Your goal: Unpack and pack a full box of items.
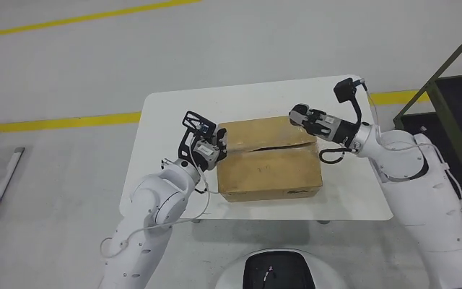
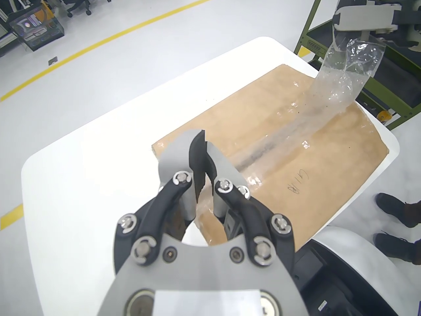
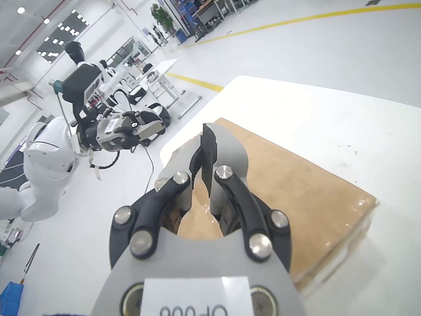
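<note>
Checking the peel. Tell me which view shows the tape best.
Left wrist view: the tape runs clear off the box seam up to the right gripper. In the top view it is too faint to make out; in the right wrist view too, behind the shut fingers.

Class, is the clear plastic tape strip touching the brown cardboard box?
Touching. Left wrist view: the clear plastic tape strip lies stuck along the brown cardboard box's seam, its far end raised in the right gripper.
</note>
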Motion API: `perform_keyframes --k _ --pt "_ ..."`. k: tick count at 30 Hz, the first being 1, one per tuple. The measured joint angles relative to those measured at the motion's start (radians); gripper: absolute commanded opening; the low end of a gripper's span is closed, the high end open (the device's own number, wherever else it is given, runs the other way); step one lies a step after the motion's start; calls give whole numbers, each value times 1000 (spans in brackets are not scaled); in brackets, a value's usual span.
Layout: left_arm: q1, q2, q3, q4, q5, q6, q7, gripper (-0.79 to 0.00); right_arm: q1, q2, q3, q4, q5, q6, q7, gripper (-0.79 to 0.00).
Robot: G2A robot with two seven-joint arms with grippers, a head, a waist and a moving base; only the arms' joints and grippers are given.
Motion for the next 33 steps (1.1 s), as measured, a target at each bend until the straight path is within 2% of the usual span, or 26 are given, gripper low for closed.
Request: perform_keyframes --k 5,13,17,21,26,33 --pt "-4 -3 2 3 -5 -5 -4 -785 9 2 -12 47 11 19 -7 -785" --pt "-4 -3 2 3 -5 -5 -4 -785 7 2 -12 45 10 22 -9 -785" --pt "4 -3 2 6 -4 -5 7 -785 -22 4 -14 11 -18 14 -68 -785" --pt "10 -6 15 18 5 -12 22 -785 -50 5 -11 8 -25 -58 -150 -785" --pt "-25 -18 69 58 0 -22 4 -785 -68 7 -17 32 -70 -113 -224 -785" --pt "-80 -33 122 106 3 -32 -11 -785 -78 11 -21 58 -107 -106 -259 -785"
